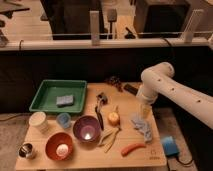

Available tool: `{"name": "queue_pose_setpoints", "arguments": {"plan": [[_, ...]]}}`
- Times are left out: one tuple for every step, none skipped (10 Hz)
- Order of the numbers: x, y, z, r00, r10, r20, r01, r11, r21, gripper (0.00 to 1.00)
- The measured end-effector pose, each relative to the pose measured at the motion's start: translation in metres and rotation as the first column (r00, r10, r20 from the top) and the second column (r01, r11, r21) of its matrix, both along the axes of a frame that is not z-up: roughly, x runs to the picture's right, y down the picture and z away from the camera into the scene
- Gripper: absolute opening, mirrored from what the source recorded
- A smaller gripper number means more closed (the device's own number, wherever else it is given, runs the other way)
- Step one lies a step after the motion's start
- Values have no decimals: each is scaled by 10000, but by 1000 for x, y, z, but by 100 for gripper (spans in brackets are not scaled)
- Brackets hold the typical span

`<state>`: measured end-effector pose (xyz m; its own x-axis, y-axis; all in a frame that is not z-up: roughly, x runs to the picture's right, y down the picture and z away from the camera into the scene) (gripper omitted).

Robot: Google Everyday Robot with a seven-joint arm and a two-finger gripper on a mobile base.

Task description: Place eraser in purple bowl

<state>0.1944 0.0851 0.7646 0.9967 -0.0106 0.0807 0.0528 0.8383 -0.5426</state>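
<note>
The purple bowl [86,128] stands at the front middle of the wooden table [90,159], with a glossy inside. A small dark block that looks like the eraser [130,89] lies at the back right of the table, just left of my white arm [155,80]. My gripper [145,111] points down from the arm's end, in front of the eraser and right above a crumpled grey-blue cloth [142,127]. It is well to the right of the purple bowl.
An orange-red bowl [59,146], a light-blue cup [63,120], a white cup [37,121] and a metal cup [26,150] stand at the front left. A green tray [40,97] holds a sponge [65,100]. A pinecone-like lump [115,81], a yellow fruit [114,118] and a red-orange stick [132,148] lie nearby.
</note>
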Motion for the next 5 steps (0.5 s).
{"name": "queue_pose_setpoints", "arguments": {"plan": [[-2, -2, 4, 10000, 6, 45, -6, 10000, 17, 80], [-5, -3, 9, 9999, -23, 129, 23, 10000, 13, 80], [-7, -5, 12, 9998, -44, 193, 44, 10000, 18, 80], [-9, -6, 16, 9997, -43, 245, 43, 10000, 16, 80], [-10, -6, 19, 9996, -48, 293, 48, 10000, 7, 80]]}}
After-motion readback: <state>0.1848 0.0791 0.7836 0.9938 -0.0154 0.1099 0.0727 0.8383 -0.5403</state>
